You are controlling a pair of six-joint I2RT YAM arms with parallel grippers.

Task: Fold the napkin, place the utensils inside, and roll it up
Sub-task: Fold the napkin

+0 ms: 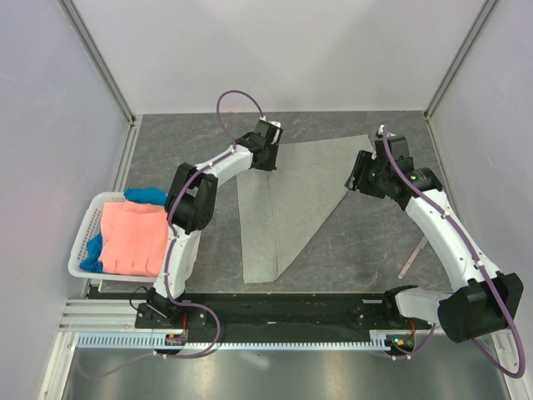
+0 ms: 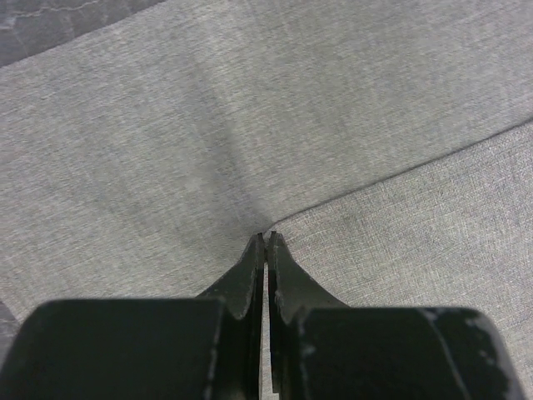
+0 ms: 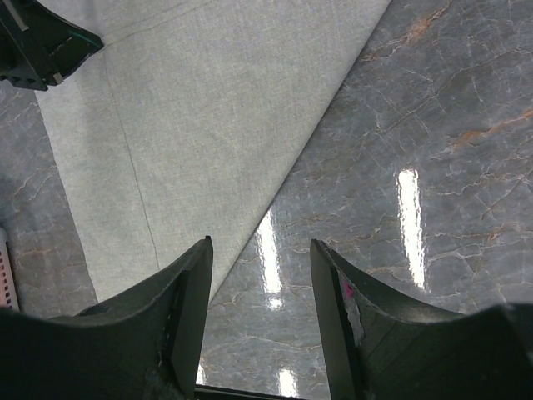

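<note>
Fingers on the left gripper are pressed tight together, tips down at a folded edge of the napkin. A faint ridge in the cloth runs to the tips, so prob pinching the top layer there, can't be 100% sure. Right gripper has fingers spread wide w/ nothing between them, and it hovers over bare worktop just beside the napkin's long diagonal edge. Napkin lies flat mid-worktop, partly folded into a rough triangle, far-left corner under the left gripper. Utensil, a slim pinkish stick, lies on the worktop at right by the right arm, well apart from the cloth. Handling guess: napkin is thin, light, limp fabric w/ no stiffness, so it will droop and drag when lifted, and layers may slide over each other. Best hold is a corner or edge, pinched low and taking only the layer wanted; a 2nd hold on the opposite corner would keep it taut. Utensil looks stiff, light and lies flat, so it's hard to get under; grip across the middle. Risk: a weak pinch slips off the cloth.
</note>
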